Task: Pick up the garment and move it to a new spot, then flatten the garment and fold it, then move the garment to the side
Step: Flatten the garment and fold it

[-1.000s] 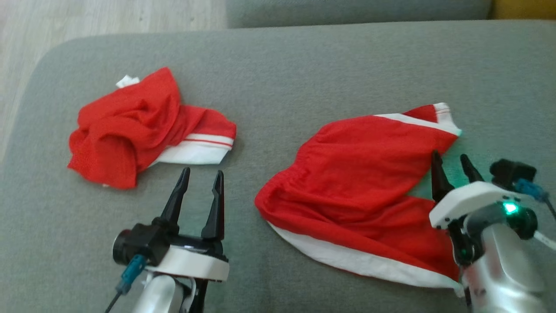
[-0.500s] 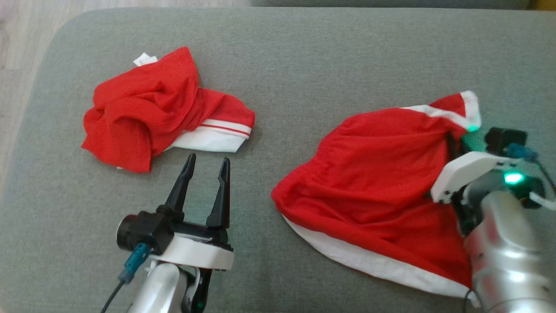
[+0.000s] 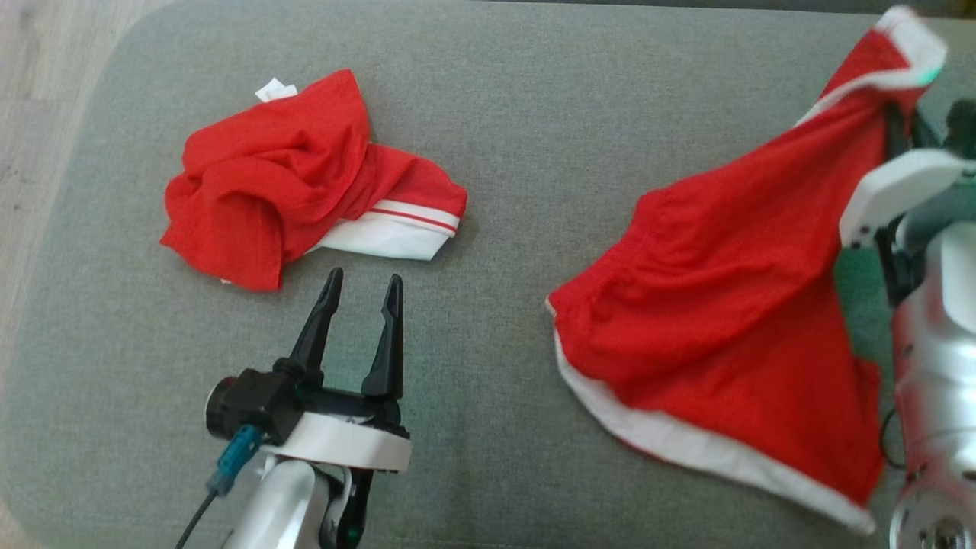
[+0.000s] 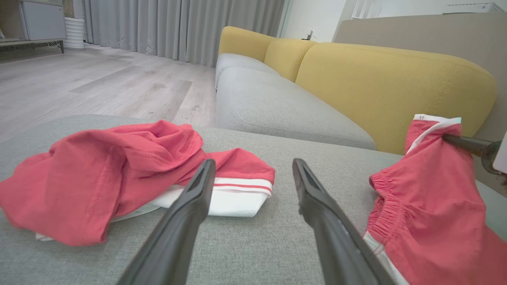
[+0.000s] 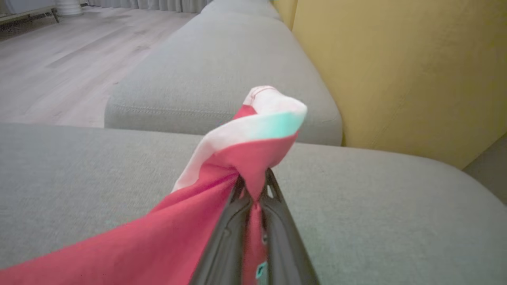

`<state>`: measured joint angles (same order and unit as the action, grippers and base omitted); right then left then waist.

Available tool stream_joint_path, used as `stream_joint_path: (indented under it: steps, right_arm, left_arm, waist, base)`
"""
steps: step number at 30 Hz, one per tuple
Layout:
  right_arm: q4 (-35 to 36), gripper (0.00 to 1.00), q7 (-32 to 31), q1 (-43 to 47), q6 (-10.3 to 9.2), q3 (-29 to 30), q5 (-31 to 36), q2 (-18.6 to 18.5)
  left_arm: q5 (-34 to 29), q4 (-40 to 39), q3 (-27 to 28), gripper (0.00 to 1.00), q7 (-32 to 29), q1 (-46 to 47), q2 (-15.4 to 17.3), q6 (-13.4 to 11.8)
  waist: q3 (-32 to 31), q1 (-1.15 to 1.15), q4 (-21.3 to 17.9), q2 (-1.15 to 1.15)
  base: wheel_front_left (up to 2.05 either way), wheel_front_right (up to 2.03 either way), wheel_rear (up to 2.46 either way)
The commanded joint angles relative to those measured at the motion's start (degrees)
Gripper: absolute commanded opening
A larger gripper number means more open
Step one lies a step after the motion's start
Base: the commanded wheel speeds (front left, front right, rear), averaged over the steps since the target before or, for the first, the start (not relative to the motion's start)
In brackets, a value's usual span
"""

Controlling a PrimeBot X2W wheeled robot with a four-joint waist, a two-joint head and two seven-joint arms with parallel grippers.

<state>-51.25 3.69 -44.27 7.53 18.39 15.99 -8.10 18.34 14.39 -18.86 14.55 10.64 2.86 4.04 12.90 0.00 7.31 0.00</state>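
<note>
The garment (image 3: 724, 305) is a pair of red shorts with white trim, lying at the right of the grey cushion (image 3: 503, 152). My right gripper (image 5: 255, 182) is shut on its far white-edged corner (image 5: 269, 114). That corner is raised off the cushion, and the cloth (image 4: 427, 206) hangs down from it with its lower hem still on the cushion. In the head view the right gripper (image 3: 894, 126) shows at the upper right, partly behind the cloth. My left gripper (image 3: 362, 286) is open over bare cushion, its fingers (image 4: 198, 198) holding nothing.
A second red and white garment (image 3: 290, 175) lies crumpled at the cushion's left, just beyond my left gripper; it also appears in the left wrist view (image 4: 103, 174). A yellow backrest (image 4: 388, 79) rises behind, and a wooden floor (image 4: 79, 83) lies past the left edge.
My right gripper closed on the shorts' far corner and lifted it up and away, stretching the cloth. The head camera shifted. The left gripper stayed open in place.
</note>
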Motion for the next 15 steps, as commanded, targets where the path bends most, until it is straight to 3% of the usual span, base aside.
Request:
stream_joint_path:
  steps: [1, 5, 6, 7, 8, 15]
  right_arm:
    - [1.0, 0.00, 1.4, -3.6, -0.04, -0.8, 1.5, -0.3]
    - [-1.0, 0.00, 3.8, -7.0, -0.04, 0.3, 3.9, -0.6]
    - [-1.9, 0.43, 4.0, -7.7, -0.04, 0.5, 4.4, -0.6]
    - [-2.6, 0.96, 4.0, -8.3, -0.04, 0.9, 5.3, -1.1]
    - [-3.2, 1.00, 4.2, -8.9, -0.04, 1.6, 5.8, -1.2]
    - [-3.8, 1.00, 9.0, -9.0, -0.04, 4.2, 7.5, 0.4]
  left_arm:
    - [0.4, -1.9, 1.2, 1.00, 0.4, 2.8, 0.0, -0.3]
    - [0.4, -1.9, 1.2, 1.00, 0.4, 3.3, 0.0, -0.4]
    - [0.4, -1.9, 1.2, 1.00, 0.4, 3.4, 0.0, -0.3]
    - [0.4, -1.9, 1.1, 1.00, 0.4, 3.4, 0.0, -0.3]
    - [0.4, -1.8, 1.1, 1.00, 0.4, 3.5, 0.0, -0.3]
    - [0.6, -1.7, 1.3, 1.00, 0.4, 3.3, 0.0, -0.4]
  waist:
    - [0.2, 0.00, 0.0, 0.00]
    - [0.8, 0.00, -0.3, 0.00]
    - [0.9, 0.00, -0.4, 0.00]
    - [0.9, 0.00, -0.5, 0.00]
    - [0.9, 0.00, -0.6, 0.00]
    - [-0.2, 0.00, -2.0, 0.00]
  base:
    - [0.00, 0.00, 0.00]
    - [0.00, 0.00, 0.00]
    - [0.00, 0.00, 0.00]
    - [0.00, 0.00, 0.00]
    - [0.00, 0.00, 0.00]
    - [0.00, 0.00, 0.00]
